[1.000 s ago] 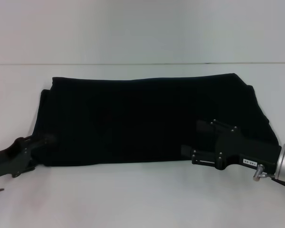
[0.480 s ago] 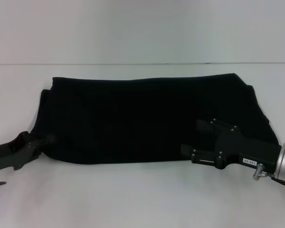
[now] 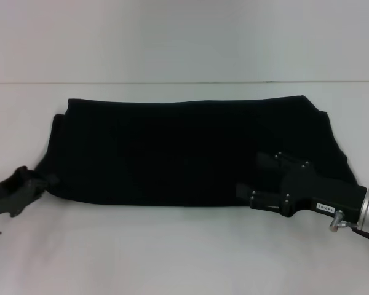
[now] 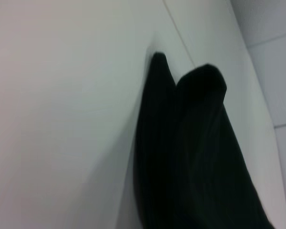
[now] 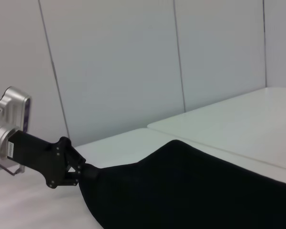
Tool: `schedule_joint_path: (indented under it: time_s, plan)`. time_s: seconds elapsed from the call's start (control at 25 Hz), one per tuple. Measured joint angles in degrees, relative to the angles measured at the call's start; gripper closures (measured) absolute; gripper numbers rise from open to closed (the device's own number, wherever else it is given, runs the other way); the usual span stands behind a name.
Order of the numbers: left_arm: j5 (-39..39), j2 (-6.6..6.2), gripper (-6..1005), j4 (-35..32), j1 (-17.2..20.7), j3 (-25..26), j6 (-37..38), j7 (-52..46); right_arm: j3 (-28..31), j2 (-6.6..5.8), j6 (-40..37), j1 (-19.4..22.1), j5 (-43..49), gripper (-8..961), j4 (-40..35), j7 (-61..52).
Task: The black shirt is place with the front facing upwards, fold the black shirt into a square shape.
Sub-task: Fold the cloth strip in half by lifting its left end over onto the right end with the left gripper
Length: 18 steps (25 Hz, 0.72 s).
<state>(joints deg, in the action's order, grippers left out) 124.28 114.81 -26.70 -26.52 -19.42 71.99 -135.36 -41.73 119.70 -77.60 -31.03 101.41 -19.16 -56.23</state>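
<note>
The left gripper (image 3: pixel 44 182) sits low at the near left corner of the black shirt (image 3: pixel 190 150), its fingers pinching the cloth edge there; the right wrist view shows the same left gripper (image 5: pixel 81 172) clamped onto a bunched tip of fabric. Across the shirt, the right gripper (image 3: pixel 255 178) lies over the near right part of the cloth, its two fingers held apart, one above the other against the black fabric; whether any cloth is caught between them cannot be told.

The shirt itself is spread as a wide, plain black band on the white table (image 3: pixel 172 252), longer side to side than front to back. Its far edge runs nearly straight, with a second layer peeking out at the far left and far right corners, so it lies doubled over. No lettering shows on the upper face. In the left wrist view the shirt (image 4: pixel 190 157) rises in two soft rounded folds off the table (image 4: pixel 62 119).
</note>
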Motion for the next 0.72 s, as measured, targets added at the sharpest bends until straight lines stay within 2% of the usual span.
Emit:
schedule_joint_path:
  time_s: [0.04,0.16,0.32,0.52,0.72]
  plan:
    - [-0.03,-0.16,968,-0.12,0.13,0.78,-0.05,0.27,0.48,0.00,-0.25,0.03,-0.01,25,0.00,-0.02]
    - [-0.04,-0.78,970,-0.48,0.46,2.73,-0.49,0.88,1.90,-0.06,-0.90,0.18,-0.04,25,0.00,-0.02]
    - [-0.06,-2.53,973,-0.97,0.85,4.64,-1.59,1.25,3.88,-0.12,-1.43,0.67,-0.06,25,-0.08,-0.02]
    - [0.08,-5.32,972,-1.29,0.96,9.22,-2.44,1.64,7.04,-0.30,-1.57,1.83,-0.09,25,-0.08,-0.10]
    - [-0.39,-6.08,973,-1.67,0.64,11.74,-1.57,1.48,8.73,-0.27,-1.52,3.07,-0.09,26,-0.03,-0.11]
